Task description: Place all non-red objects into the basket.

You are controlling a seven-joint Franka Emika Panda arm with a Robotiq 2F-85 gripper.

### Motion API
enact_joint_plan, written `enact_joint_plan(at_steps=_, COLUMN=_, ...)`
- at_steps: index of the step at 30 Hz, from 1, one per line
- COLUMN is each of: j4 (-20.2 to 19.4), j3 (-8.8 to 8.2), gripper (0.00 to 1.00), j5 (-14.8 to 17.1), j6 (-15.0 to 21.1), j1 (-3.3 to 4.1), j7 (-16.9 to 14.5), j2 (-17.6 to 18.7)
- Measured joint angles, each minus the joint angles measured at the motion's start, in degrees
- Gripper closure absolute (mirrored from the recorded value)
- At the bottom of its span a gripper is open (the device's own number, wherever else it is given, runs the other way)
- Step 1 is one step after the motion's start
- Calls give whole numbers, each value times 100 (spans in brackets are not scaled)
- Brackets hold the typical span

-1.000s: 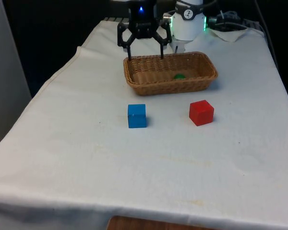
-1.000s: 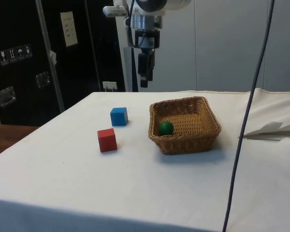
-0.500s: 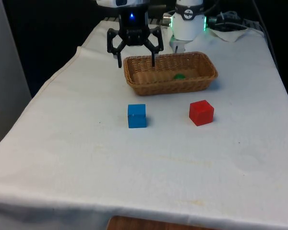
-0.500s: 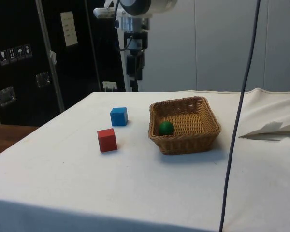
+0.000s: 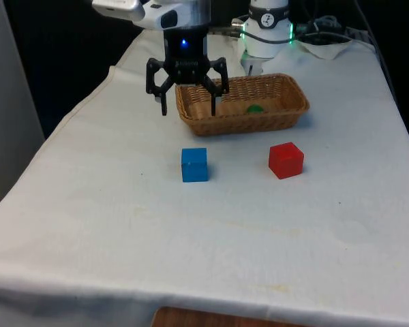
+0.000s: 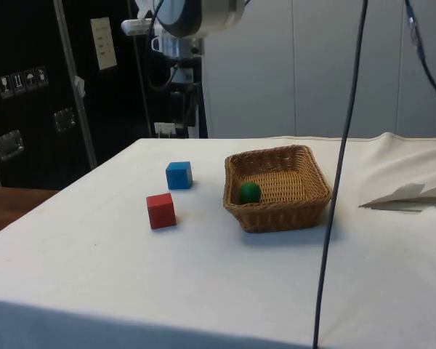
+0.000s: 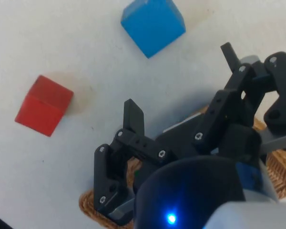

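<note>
Risk: the claw (image 5: 188, 104) hangs in front of the basket's (image 5: 211, 125) rim at the front view's left; a descent drifting back towards it could strike the wicker.
Risk: the red cube (image 5: 286, 160) lies near the blue cube (image 5: 194, 165); an off-target grasp would take the wrong block.
Arm pose: wrist vertical, fingers (image 5: 163, 103) pointing down, raised above the worktop (image 5: 123, 225).
Claw state: spread wide, holding nothing.
Blue cube: on the worktop, in front of the basket, apart from it.
Green ball (image 6: 249, 192): already inside the basket.
Remaining: judged as the blue cube and the red cube.
</note>
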Motion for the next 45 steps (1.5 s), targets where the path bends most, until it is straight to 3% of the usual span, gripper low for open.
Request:
enact_joint_plan(at_steps=8, j4=361, j3=-6, gripper=0, j5=86, j6=-52, j1=0, j7=0, j2=350)
enact_joint_plan(at_steps=17, j4=355, j3=40, gripper=0, j5=229, j6=-63, j1=6, j7=-23, j2=390)
enact_joint_plan(at_steps=26, j4=395, j3=74, gripper=0, j5=625, j6=-69, j1=6, j7=-258, j2=567)
enact_joint_plan(at_steps=45, j4=590, j3=143, gripper=0, j5=647, j6=-17, j1=6, j7=-275, j2=911)
